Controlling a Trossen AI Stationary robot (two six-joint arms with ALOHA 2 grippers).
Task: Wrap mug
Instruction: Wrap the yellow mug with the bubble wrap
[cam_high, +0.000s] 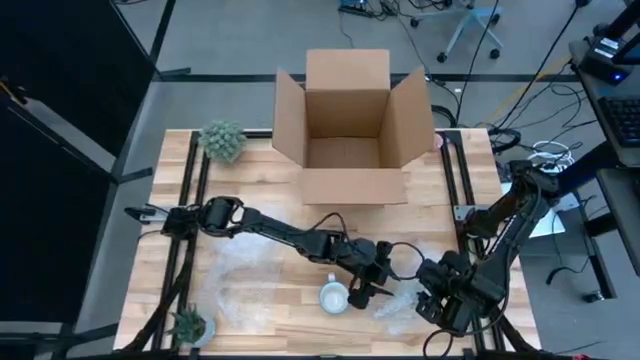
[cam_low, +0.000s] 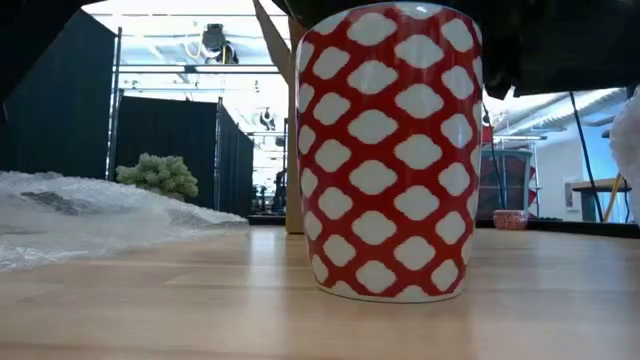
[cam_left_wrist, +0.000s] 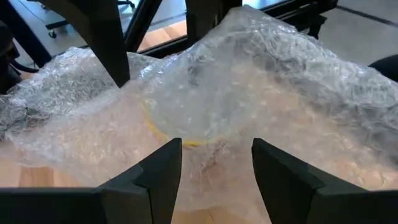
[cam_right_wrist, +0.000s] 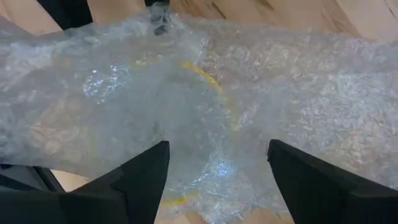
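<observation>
From above, we see a wooden table (cam_high: 270, 180) with an open cardboard box (cam_high: 347, 130) at its far edge, its flaps spread. A mug (cam_high: 333, 296) stands upright near the front edge, its white inside facing the camera; from table height it (cam_low: 385, 150) fills the picture, red with a white cloud-like pattern.

The left arm reaches across from the left side, and the left gripper (cam_high: 362, 290) sits just beside the mug, on its right. In its wrist view the two dark fingers (cam_left_wrist: 163, 174) stand apart with a clear gap, over crumpled bubble wrap (cam_left_wrist: 249, 93).

The right gripper (cam_high: 437, 303) hovers low at the front right, over a bunched piece of the wrap (cam_high: 400, 300) lying just right of the mug. Its fingers (cam_right_wrist: 140, 177) are spread wide above the clear plastic (cam_right_wrist: 205, 99); a faint yellow curve shows through it, possibly a rim, though we cannot tell.

More bubble wrap (cam_high: 245, 285) lies flat left of the mug. Two small plants (cam_high: 222, 140) (cam_high: 189, 323) stand at the table's left corners.
</observation>
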